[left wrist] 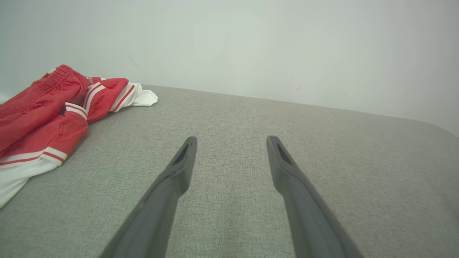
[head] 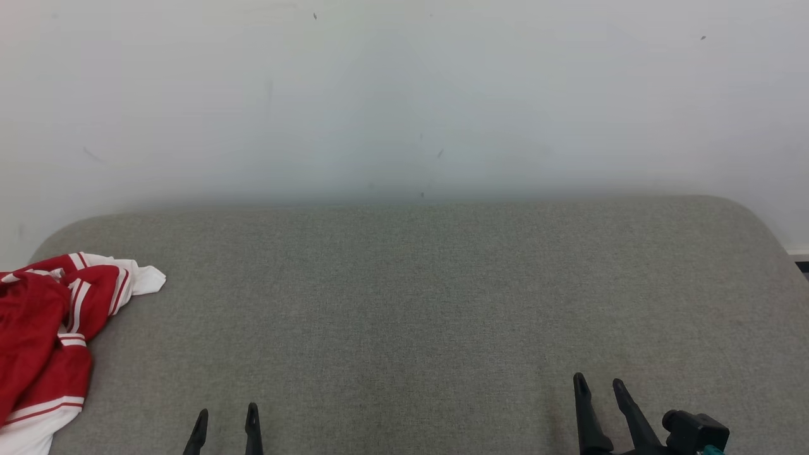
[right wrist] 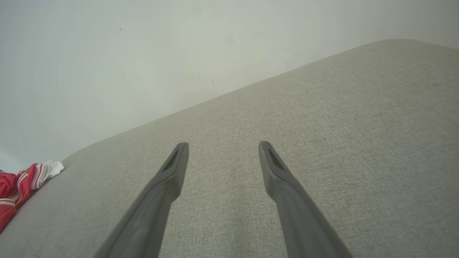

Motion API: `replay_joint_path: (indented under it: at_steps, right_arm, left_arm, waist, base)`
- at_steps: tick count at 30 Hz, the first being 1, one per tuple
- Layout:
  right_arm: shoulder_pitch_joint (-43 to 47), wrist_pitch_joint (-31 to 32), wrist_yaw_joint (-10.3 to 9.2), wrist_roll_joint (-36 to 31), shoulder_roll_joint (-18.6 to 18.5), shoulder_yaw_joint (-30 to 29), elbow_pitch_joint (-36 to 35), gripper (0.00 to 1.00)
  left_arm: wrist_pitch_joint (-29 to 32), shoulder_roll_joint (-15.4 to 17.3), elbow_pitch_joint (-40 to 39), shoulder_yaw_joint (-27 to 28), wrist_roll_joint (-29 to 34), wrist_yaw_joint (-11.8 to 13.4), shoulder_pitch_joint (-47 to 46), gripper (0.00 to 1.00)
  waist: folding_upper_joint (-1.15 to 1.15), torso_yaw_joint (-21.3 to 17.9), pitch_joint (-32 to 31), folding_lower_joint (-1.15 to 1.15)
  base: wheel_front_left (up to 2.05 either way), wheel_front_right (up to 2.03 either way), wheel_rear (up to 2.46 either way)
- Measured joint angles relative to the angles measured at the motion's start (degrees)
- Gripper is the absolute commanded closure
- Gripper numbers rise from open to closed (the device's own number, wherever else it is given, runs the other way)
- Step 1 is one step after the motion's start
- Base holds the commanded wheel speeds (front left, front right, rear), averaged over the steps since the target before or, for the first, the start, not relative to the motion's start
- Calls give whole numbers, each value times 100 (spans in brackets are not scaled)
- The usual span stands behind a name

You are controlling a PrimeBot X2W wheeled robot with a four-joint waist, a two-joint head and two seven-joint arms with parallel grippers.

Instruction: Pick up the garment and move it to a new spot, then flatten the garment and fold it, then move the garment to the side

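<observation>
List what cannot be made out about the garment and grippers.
The garment: head view, left and bottom edges cut it off; full extent unknown.
Its type: left wrist view, crumpled folds hide the shape.
Its detail: right wrist view, too small at the left edge.
The left gripper and right gripper: head view, bottom edge cuts off their arms.

You are getting open grey woven-fabric surface [head: 442,303] ahead of your left hand [head: 226,412] and right hand [head: 598,380]; a crumpled red-and-white garment [head: 44,328] is blocking the left edge, and a pale wall [head: 404,95] is closing the back.
</observation>
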Motion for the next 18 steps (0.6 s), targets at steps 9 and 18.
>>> replay_joint_path:
  at_steps: [9,18]
  right_arm:
    - [13,-101,1,-98,-1,138,57,0]
    - [23,-187,1,-224,-3,244,71,0]
  left_arm:
    - [-98,-104,164,213,70,-124,8,0]
    - [-181,-156,199,319,282,-208,13,0]
  waist:
    - [0,-3,-40,0]
    - [0,-3,-63,0]
  base:
    - [0,0,0]
    - [0,0,0]
